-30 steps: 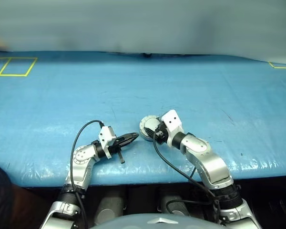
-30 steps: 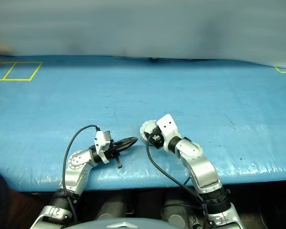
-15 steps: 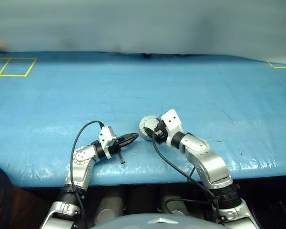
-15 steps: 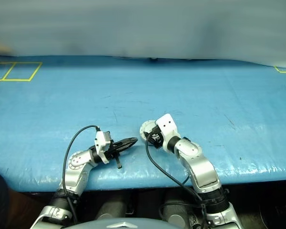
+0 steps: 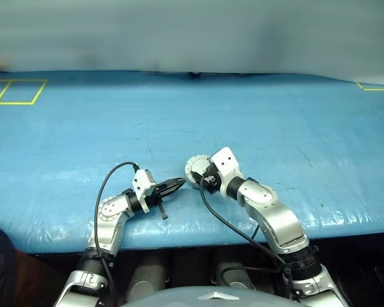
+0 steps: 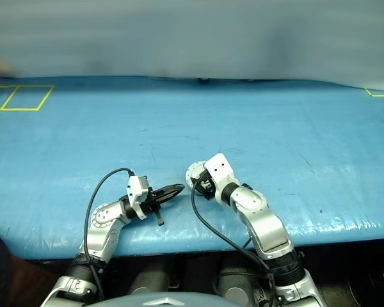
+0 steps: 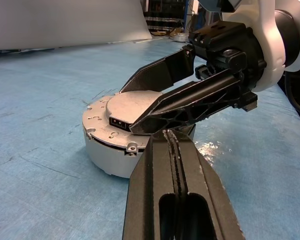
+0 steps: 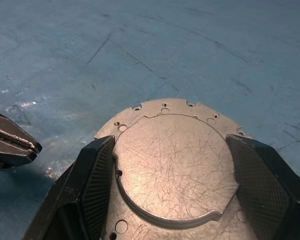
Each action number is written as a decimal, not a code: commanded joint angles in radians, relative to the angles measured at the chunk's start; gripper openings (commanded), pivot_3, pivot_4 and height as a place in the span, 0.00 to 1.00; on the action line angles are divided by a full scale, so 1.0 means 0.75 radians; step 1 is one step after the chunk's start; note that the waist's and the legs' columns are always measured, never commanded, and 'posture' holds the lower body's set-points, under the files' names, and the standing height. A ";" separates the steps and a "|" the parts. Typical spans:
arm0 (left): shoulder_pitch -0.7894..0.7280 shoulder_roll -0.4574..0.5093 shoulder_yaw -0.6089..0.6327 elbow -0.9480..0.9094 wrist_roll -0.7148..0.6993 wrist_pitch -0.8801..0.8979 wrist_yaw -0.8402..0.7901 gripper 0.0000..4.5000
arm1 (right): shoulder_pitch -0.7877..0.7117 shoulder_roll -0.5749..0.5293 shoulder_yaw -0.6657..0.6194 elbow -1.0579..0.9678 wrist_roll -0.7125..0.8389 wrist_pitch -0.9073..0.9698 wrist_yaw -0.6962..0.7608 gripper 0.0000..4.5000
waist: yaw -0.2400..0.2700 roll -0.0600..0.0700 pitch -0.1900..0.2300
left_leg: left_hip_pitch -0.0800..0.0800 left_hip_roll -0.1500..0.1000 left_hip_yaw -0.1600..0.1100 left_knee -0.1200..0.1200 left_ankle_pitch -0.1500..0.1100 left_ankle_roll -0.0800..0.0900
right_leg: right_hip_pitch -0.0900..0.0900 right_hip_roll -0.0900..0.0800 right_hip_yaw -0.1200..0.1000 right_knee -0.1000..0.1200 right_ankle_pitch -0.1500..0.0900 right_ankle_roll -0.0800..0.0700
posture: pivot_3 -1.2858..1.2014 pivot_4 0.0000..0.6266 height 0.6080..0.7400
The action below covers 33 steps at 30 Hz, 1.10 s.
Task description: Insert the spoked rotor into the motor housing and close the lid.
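Observation:
The motor housing (image 7: pixel 106 159) sits on the blue table near its front edge, with the plain grey lid (image 8: pixel 172 165) lying flat on top of it. My right gripper (image 8: pixel 171 145) straddles the lid, one finger (image 8: pixel 92 185) against each side of its raised disc. In the head view the same gripper (image 5: pixel 200 174) covers part of the housing (image 5: pixel 192 166). My left gripper (image 5: pixel 179 183) is shut with nothing in it, its tip (image 7: pixel 167 135) just short of the housing's near side. The spoked rotor is hidden.
The blue sheet (image 5: pixel 275 128) covers the whole table, whose front edge (image 5: pixel 198 233) runs just below my arms. Yellow tape squares (image 5: pixel 16 91) mark the far left, and another yellow mark (image 5: pixel 374 86) sits at the far right.

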 commanded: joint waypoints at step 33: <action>0.014 0.031 -0.036 0.019 0.049 0.015 0.035 0.00 | 0.017 0.069 0.051 0.055 0.014 0.051 0.025 0.70 | -0.021 -0.001 -0.002 | 0.003 0.000 -0.001 -0.009 0.000 -0.001 | -0.002 0.000 0.001 -0.001 -0.002 -0.003 | 0.52 0.24 1.00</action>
